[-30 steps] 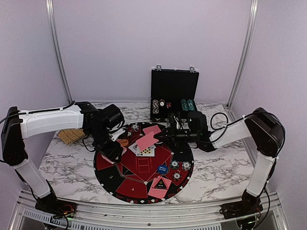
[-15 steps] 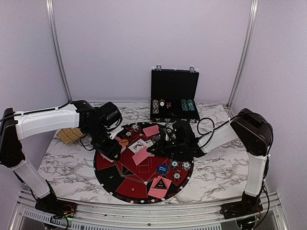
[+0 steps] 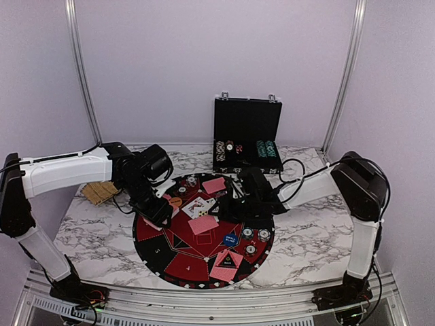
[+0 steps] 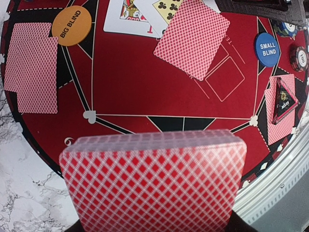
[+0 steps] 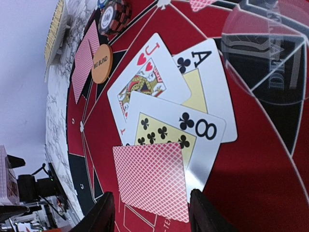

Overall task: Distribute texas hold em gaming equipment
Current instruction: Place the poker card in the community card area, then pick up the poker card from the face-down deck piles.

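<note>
Right wrist: we see red-backed card [image 5: 150,169] flat on mat [image 5: 260,193], just ahead of right gripper [image 5: 151,200], jaws wide either side. Card overlaps eight of clubs [image 5: 193,140]; jack [image 5: 145,82] and ace [image 5: 203,72] farther ahead.

Left wrist: we see deck [image 4: 154,183] clamped in left gripper [image 3: 158,212]; orange disc [image 4: 71,25] ahead-left.

- Three face-up cards [image 5: 145,82] are counted: one jack, one ace, one eight.
- One orange disc [image 4: 71,25] and one blue disc [image 4: 268,49] are seen.
- One stack of red-backed cards [image 4: 154,188] is seen.
- One round mat [image 3: 185,265] and one black case [image 3: 247,129] are seen.
- Two robot arms [image 3: 68,170] are counted.
- The face-down cards [image 4: 192,36] on the mat cannot be counted for sure.
</note>
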Action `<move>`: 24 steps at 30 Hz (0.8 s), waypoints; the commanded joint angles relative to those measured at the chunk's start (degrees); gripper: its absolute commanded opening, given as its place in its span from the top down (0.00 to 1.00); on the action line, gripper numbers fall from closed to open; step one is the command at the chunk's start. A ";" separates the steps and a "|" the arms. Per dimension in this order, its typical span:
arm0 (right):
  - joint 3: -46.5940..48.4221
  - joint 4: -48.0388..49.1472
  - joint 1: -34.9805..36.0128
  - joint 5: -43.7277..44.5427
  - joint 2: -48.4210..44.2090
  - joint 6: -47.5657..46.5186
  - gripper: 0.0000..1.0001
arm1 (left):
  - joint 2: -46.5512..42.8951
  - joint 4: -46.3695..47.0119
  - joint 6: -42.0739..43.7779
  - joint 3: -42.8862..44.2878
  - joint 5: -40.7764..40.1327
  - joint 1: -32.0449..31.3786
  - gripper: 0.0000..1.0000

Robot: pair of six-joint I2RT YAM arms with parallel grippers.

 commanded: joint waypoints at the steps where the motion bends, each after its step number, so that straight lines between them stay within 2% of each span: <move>1: 3.52 -7.69 1.13 5.11 -4.43 -5.69 0.46 | -1.19 0.20 0.45 0.76 0.97 -0.03 0.61; 5: 3.65 -8.06 1.09 4.44 -7.51 -6.55 0.36 | -1.02 0.15 0.71 1.22 1.31 -0.74 0.61; 11: 4.67 -0.10 0.64 -9.57 -7.69 -4.04 0.23 | -0.43 -0.02 1.34 2.25 1.82 -2.26 0.61; 17: 5.27 7.01 0.80 -19.39 -5.22 1.34 0.21 | 0.08 -0.37 1.61 3.14 2.08 -3.45 0.61; 24: 5.43 13.76 2.44 -23.49 -2.82 6.18 0.21 | 0.63 -0.55 1.79 4.18 2.17 -4.13 0.61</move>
